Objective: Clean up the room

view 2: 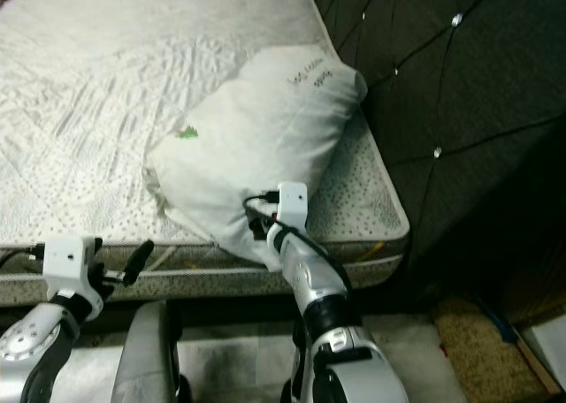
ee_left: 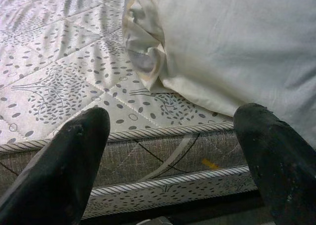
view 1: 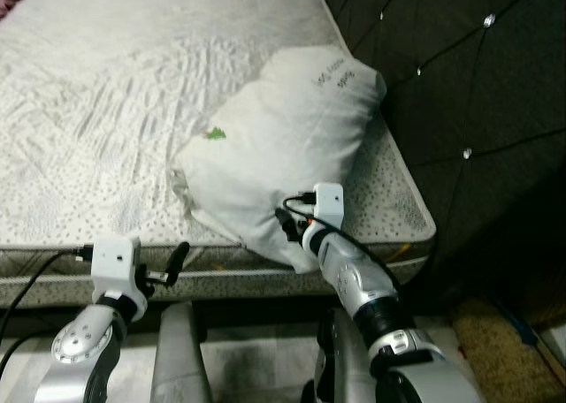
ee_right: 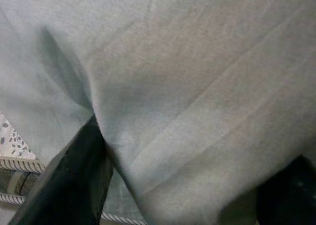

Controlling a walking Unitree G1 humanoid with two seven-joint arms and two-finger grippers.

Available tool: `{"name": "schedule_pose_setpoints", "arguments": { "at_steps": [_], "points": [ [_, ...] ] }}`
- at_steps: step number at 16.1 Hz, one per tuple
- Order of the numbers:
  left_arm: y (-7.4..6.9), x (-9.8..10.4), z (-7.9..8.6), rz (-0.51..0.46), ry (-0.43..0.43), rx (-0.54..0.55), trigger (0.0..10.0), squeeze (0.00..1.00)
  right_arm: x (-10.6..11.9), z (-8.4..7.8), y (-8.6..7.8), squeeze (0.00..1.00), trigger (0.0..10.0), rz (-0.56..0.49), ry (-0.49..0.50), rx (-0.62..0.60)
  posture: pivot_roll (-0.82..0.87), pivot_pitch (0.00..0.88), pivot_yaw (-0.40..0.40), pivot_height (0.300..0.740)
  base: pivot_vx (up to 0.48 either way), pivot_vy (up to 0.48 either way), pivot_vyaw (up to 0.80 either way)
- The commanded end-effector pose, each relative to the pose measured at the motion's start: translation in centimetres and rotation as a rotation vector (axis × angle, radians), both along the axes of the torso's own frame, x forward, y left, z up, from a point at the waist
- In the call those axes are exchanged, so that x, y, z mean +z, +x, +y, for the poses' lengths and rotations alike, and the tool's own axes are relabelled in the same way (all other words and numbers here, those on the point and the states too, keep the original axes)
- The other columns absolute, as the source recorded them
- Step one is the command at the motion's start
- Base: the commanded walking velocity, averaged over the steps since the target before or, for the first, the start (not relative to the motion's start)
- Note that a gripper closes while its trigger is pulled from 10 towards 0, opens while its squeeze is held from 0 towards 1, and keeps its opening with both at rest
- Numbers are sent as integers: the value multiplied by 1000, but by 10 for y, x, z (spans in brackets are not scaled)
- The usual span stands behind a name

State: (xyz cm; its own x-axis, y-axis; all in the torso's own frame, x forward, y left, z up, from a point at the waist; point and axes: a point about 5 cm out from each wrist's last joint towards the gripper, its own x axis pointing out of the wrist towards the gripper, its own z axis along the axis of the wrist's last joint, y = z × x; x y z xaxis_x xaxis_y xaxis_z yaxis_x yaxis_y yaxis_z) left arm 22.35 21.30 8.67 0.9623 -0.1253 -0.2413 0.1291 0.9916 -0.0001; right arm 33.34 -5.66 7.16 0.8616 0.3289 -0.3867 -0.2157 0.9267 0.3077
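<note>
Pillow (view 1: pixel 283 138): my right end effector (view 1: pixel 287 224) is pressed into its near corner at the mattress (view 1: pixel 88 111) edge, fingers spread with cloth bunched between them. My left end effector (view 1: pixel 172 263) hovers wide, empty. Step, I judge: grasping. Next: close, lift toward headboard (view 1: pixel 460 85). Pillow white, plump, lying askew.

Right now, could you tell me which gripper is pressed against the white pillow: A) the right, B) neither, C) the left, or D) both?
A: the right gripper has its fingers in the pillow cloth, while the left gripper hangs apart at the mattress edge.
</note>
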Motion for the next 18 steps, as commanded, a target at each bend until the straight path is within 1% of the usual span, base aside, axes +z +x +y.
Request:
{"name": "schedule_pose_setpoints", "arguments": {
  "at_steps": [1,3,4,5,6,9,11,12,13,15,16,17,18],
  "points": [
    [4,5,2,-20,20,7,10000,0,18,15,9,0,0,-63,41,-6,159,56,-96,556,0,0,0],
    [9,7,4,-35,28,20,10000,0,15,8,11,0,0,-62,25,-27,157,44,-103,556,0,0,0],
    [11,7,4,-43,32,27,10000,0,14,0,14,0,0,-67,2,-54,151,38,-103,556,0,0,0],
    [12,7,4,-44,32,29,10000,0,14,-2,15,0,0,-68,2,-60,144,33,-102,556,0,0,0],
    [15,6,1,-47,26,26,10000,0,19,-8,18,0,0,-101,9,-87,135,30,-99,556,0,0,0],
    [21,4,-7,-52,9,11,10000,0,21,-19,24,0,0,-121,-11,-126,114,15,-97,556,0,0,0],
    [23,4,-10,-60,0,8,10000,0,22,-23,25,0,0,-134,-16,-140,110,14,-99,556,0,0,0],
    [24,3,-11,-64,1,9,10000,0,27,-29,28,0,0,-178,-32,-168,109,13,-101,556,0,0,0],
    [24,3,-11,-66,1,9,10000,0,35,-37,32,0,0,-248,-74,-199,110,13,-102,556,0,0,0],
    [24,3,-11,-67,2,10,10000,0,39,-41,34,0,0,-272,-99,-205,113,12,-103,556,0,0,0],
    [24,3,-12,-69,3,13,10000,0,42,-52,40,0,0,-272,-130,-224,120,12,-105,556,0,0,0],
    [23,3,-11,-73,6,16,10000,0,50,-66,49,0,0,-279,-214,-217,123,14,-105,556,0,0,0],
    [24,3,-10,-73,7,17,10000,0,52,-70,51,0,0,-280,-235,-211,123,15,-105,556,0,0,0]
  ]
}}
